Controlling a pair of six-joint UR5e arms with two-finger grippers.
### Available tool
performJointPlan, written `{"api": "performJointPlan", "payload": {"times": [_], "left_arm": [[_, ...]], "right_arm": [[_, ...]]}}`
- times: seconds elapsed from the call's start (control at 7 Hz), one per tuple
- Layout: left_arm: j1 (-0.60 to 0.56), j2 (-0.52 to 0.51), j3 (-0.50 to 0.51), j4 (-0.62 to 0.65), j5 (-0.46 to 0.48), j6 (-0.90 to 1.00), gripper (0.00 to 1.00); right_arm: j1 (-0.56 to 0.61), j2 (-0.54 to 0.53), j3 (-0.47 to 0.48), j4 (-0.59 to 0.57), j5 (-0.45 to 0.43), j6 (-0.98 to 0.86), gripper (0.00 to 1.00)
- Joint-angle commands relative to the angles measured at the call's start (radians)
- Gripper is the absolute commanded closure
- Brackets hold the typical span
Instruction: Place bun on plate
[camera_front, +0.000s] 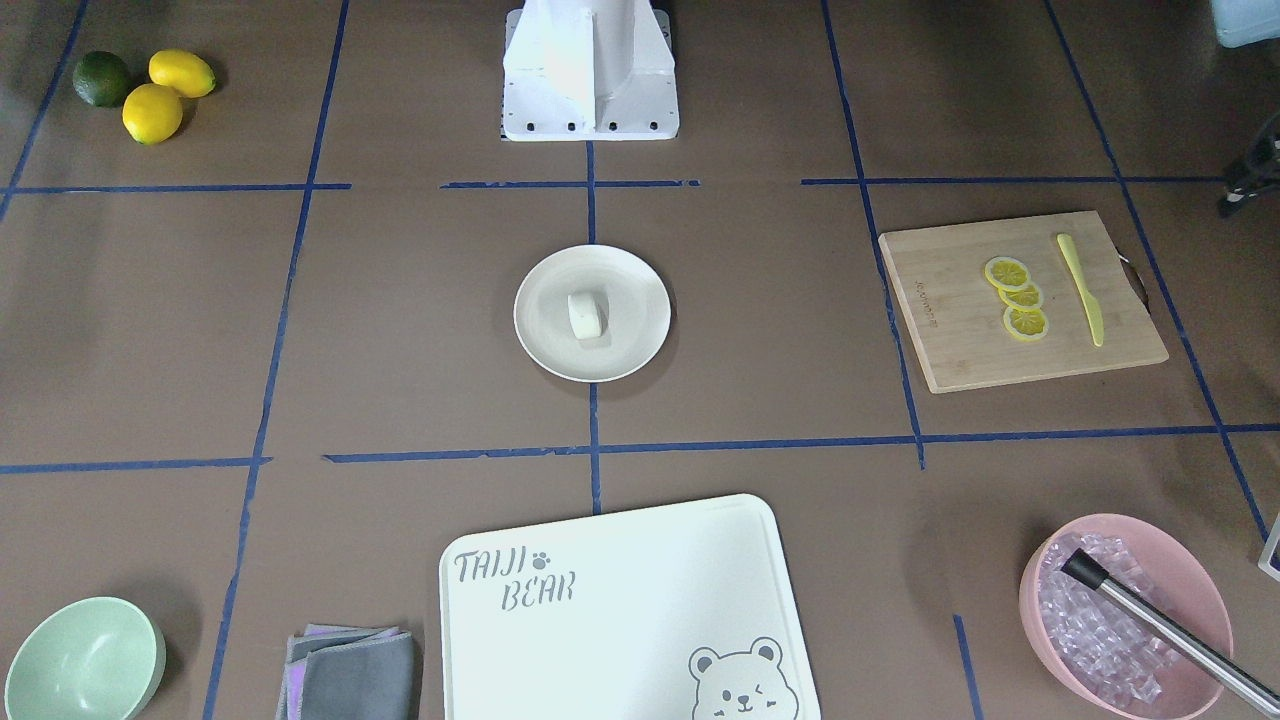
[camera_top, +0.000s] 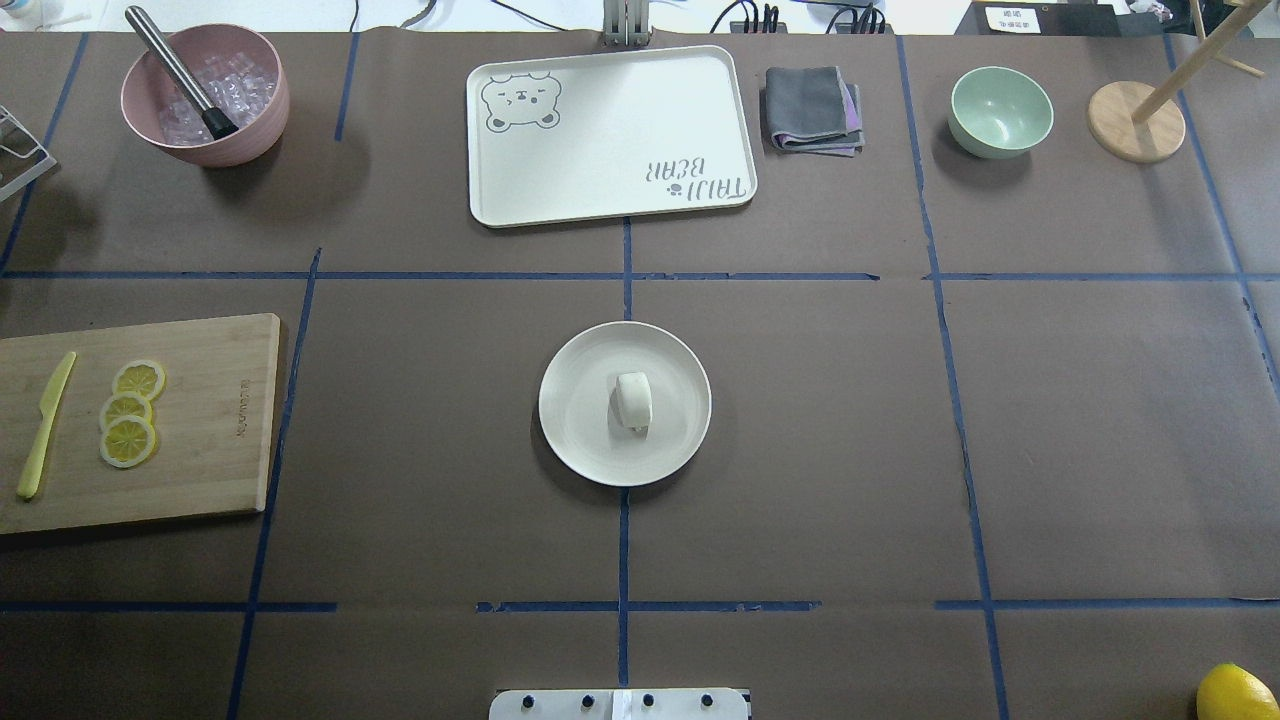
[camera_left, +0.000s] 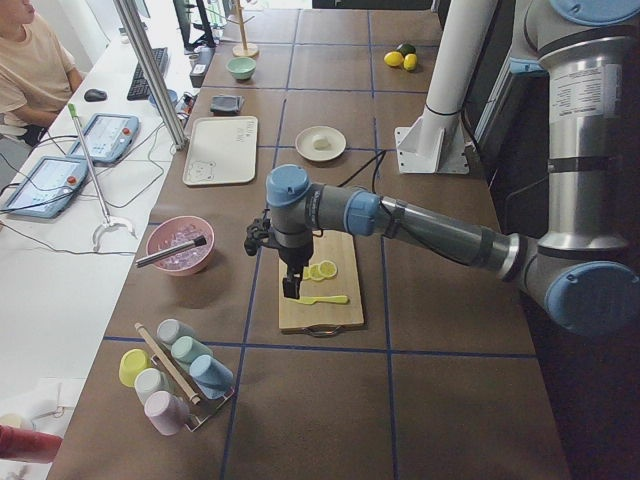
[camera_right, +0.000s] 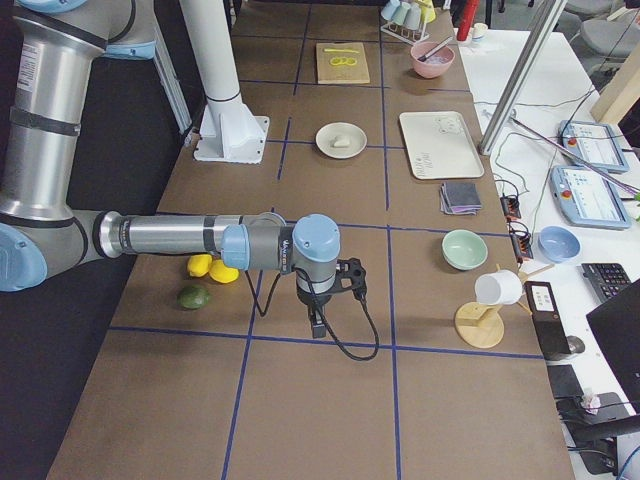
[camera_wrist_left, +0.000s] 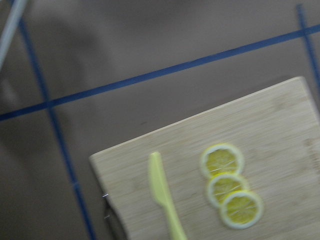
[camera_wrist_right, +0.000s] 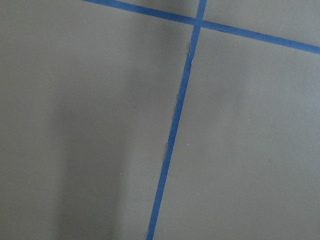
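Observation:
The small white bun (camera_top: 633, 400) lies on its side at the middle of the cream-white plate (camera_top: 575, 440), at the table's centre; the front view shows the same bun (camera_front: 586, 314) and plate (camera_front: 540, 345). No arm is over them. My left gripper (camera_left: 291, 292) hangs above the wooden cutting board, far from the plate, and shows in the left side view and partly at the front view's right edge. My right gripper (camera_right: 317, 329) hovers over bare table near the lemons, seen only from the right side. I cannot tell whether either is open or shut.
A wooden board (camera_top: 210, 480) carries three lemon slices (camera_top: 128, 412) and a yellow knife (camera_top: 45, 425). At the far edge stand a pink bowl (camera_top: 255, 125) of ice, a white tray (camera_top: 610, 200), a folded cloth (camera_top: 812, 108) and a mint-green bowl (camera_top: 1000, 110). Lemons and a lime (camera_front: 145, 90) lie near the robot.

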Motion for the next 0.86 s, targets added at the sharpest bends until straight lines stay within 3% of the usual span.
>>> {"api": "performJointPlan", "payload": {"times": [0.0, 0.71], "left_arm": [[-0.106, 0.057, 0.048, -0.008, -0.008, 0.024, 0.0], [-0.102, 0.033, 0.137, -0.027, -0.013, 0.012, 0.0]], "right_arm": [[0.0, 0.0, 0.0, 0.0, 0.0, 0.0, 0.0], [0.0, 0.001, -0.003, 0.0, 0.0, 0.001, 0.0]]}}
